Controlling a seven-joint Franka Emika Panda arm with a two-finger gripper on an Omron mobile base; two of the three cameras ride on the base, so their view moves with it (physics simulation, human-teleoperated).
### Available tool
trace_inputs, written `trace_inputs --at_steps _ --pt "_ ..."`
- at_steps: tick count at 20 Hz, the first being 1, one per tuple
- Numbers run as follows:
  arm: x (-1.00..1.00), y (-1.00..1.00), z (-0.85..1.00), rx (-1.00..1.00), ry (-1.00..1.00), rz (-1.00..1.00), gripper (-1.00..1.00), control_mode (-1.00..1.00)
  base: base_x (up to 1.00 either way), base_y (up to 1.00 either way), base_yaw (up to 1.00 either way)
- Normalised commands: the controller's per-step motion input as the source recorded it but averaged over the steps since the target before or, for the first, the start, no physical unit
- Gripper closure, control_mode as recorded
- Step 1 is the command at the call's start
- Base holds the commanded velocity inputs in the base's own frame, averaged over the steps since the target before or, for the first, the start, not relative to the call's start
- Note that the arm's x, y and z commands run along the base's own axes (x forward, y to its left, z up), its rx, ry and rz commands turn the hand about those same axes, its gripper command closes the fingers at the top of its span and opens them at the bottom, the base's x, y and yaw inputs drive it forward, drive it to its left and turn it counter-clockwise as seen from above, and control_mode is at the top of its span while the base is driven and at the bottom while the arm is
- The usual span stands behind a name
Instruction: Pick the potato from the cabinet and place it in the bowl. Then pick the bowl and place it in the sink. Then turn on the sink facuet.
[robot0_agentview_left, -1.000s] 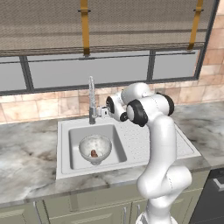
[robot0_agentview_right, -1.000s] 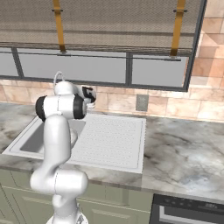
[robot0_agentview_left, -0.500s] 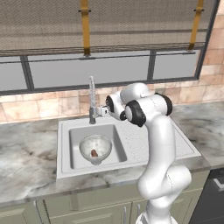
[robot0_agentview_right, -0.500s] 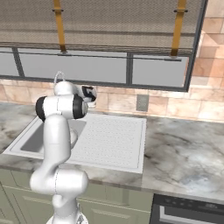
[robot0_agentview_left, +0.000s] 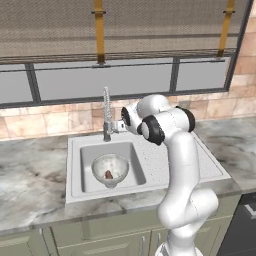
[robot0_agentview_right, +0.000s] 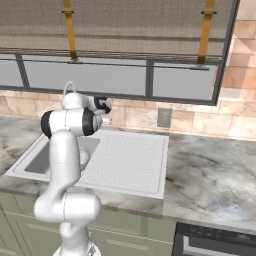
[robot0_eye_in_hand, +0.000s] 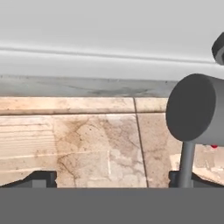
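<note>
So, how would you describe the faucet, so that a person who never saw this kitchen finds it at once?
Start at the light grey sink set in the marble counter below the window. At the back rim of its basin, behind the glass bowl holding the potato, the sink faucet rises. It is the one tall, slim silver upright thing there, with the open gripper right beside it.

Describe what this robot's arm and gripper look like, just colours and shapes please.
The arm is glossy white, made of rounded tubular segments with bulbous joints ringed by dark bands. It rises from a thick white base. The gripper is small and pale grey, with two small dark finger tips. No cables or markings show.
</note>
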Motion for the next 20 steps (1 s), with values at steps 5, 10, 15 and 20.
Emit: trace_inputs --at_steps 5,10,15,20 --pt "0.00 -0.59 -0.70 0.00 0.05 -0.19 -1.00 -1.00 0.00 0.00 0.00" --pt "-0.08 -0.66 -0.89 0.00 0.06 -0.21 -1.00 -1.00 0.00 0.00 0.00" --pt "-0.14 -0.49 -0.88 -0.01 0.04 -0.20 -1.00 -1.00 0.00 0.00 0.00" --pt "-0.26 -0.37 -0.77 -0.01 0.01 -0.17 -1.00 -1.00 0.00 0.00 0.00"
